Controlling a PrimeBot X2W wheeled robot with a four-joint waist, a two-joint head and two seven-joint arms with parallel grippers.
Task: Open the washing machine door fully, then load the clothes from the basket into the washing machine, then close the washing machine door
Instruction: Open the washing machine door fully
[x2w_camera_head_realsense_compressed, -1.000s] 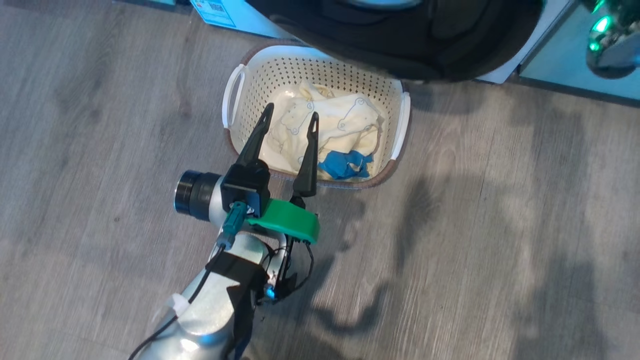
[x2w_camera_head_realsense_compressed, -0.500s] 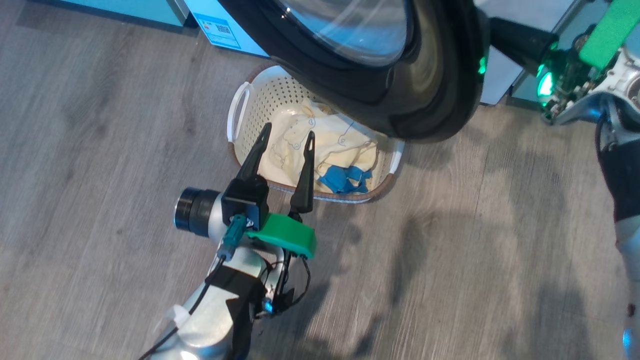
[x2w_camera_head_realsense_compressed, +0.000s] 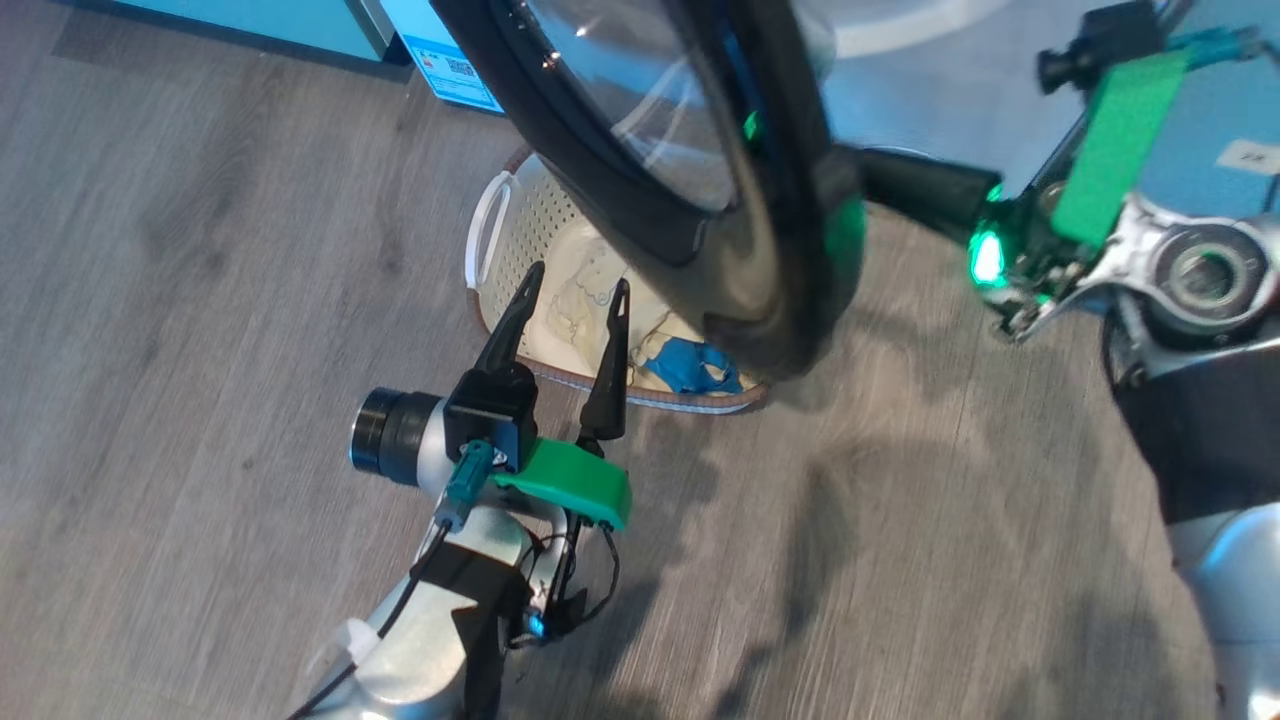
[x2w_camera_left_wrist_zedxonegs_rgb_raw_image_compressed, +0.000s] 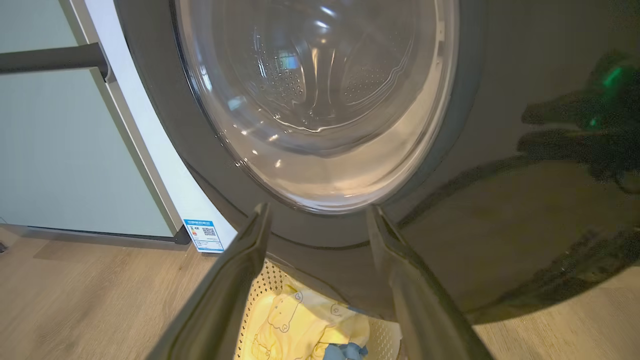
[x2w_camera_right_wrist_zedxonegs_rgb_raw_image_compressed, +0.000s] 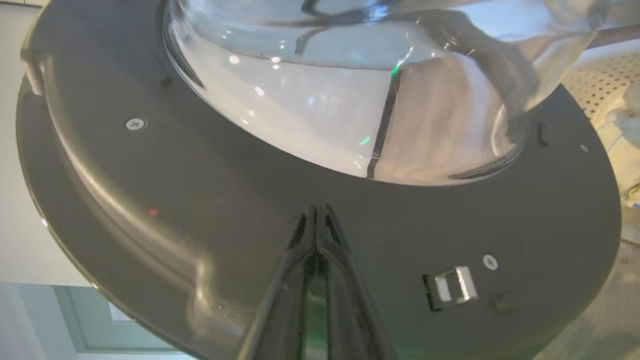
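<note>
Nearest, the left gripper (x2w_camera_head_realsense_compressed: 580, 277) hangs spread and empty above the near rim of the basket (x2w_camera_head_realsense_compressed: 650, 398), which sits on the floor with the clothes (x2w_camera_head_realsense_compressed: 565, 308) inside. Over the basket's far half stands the washing machine door (x2w_camera_head_realsense_compressed: 770, 200), partly swung (almost edge-on from the head). The right gripper (x2w_camera_head_realsense_compressed: 880, 175), pinched shut on nothing, meets the door's inner face from the right, so the opening push probably runs leftward, away from the washing machine (x2w_camera_left_wrist_zedxonegs_rgb_raw_image_compressed: 145, 140).

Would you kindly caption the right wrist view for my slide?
Shut right gripper at the washing machine door's inner ring.
</note>
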